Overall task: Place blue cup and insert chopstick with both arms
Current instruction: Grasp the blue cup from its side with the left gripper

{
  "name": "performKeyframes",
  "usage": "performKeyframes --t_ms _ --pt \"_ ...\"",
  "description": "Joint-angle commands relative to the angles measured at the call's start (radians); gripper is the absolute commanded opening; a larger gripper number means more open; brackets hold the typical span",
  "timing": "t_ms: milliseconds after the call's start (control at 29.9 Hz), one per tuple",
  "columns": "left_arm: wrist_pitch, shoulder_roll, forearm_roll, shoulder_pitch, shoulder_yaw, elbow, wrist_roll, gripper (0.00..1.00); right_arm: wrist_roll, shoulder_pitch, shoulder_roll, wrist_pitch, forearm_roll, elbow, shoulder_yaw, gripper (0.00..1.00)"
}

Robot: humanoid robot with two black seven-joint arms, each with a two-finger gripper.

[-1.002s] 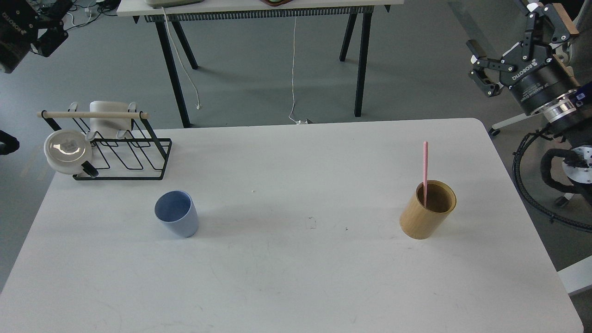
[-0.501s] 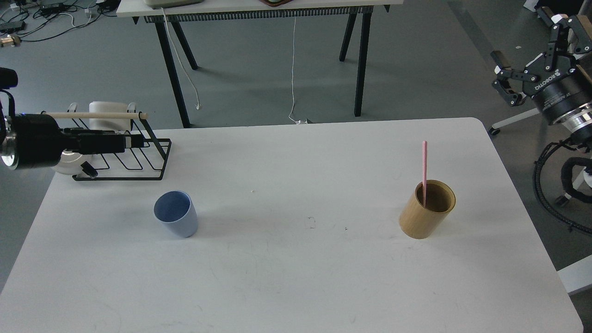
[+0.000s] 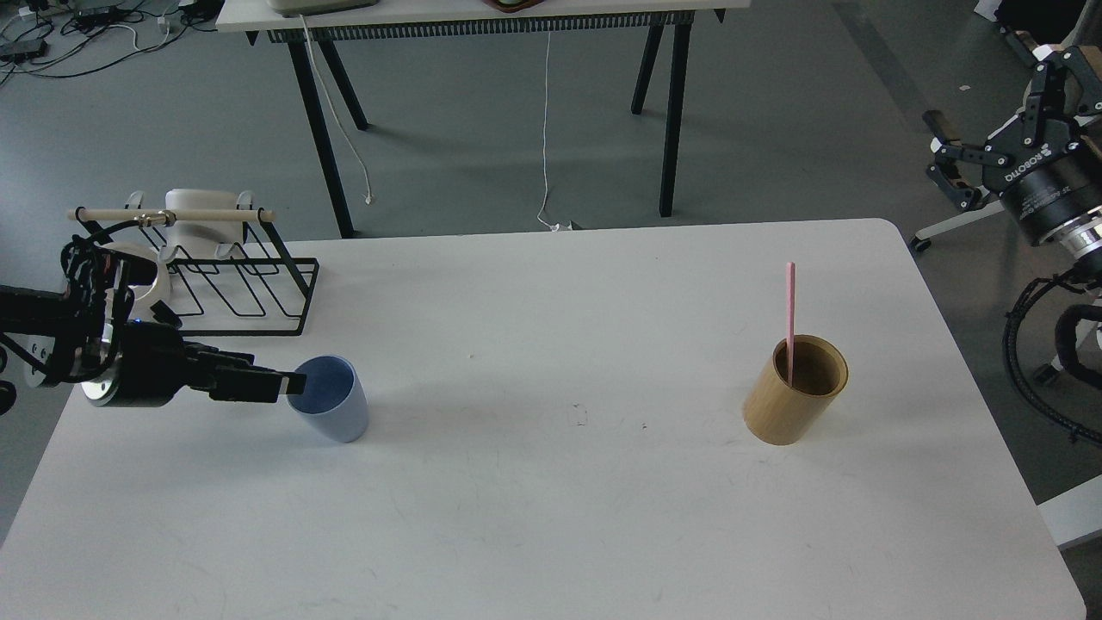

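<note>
The blue cup (image 3: 334,408) stands upright on the white table (image 3: 551,517), left of centre. My left gripper (image 3: 291,385) comes in from the left, level with the cup's left rim, its tip at or over the rim. It is seen side-on, so its fingers cannot be told apart. The pink chopstick (image 3: 790,310) stands upright in a tan wooden cylinder (image 3: 792,405) at the right of the table. My right gripper (image 3: 990,90) is open and empty, off the table at the upper right, well away from the chopstick.
A black wire rack (image 3: 232,288) with a pale wooden rod (image 3: 172,214) and a white mug (image 3: 202,226) stands at the table's back left, just behind my left arm. Another table (image 3: 482,13) stands beyond. Black cables (image 3: 1033,344) hang off the right edge.
My left arm has dropped from rack height and moved forward and right to the blue cup's left rim. My right gripper has drifted a little further right. Cup and chopstick have not moved.
</note>
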Motion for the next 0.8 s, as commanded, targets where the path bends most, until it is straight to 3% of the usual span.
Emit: performKeyframes --t_ms 0,367,768 --pt "0.0 -0.04 0.001 0.002 0.0 0.06 0.0 1.0 0.0 -0.009 -0.021 0.0 0.002 -0.019 0.001 0.98" --pt "0.0 -0.119 0.002 0.0 0.001 0.185 0.0 1.0 0.0 -0.03 -0.042 0.0 0.003 -0.021 0.0 0.98" --pt "-0.001 -0.172 0.001 0.003 0.003 0.229 0.0 0.96 0.0 -0.03 -0.038 0.0 0.003 -0.018 0.001 0.98"
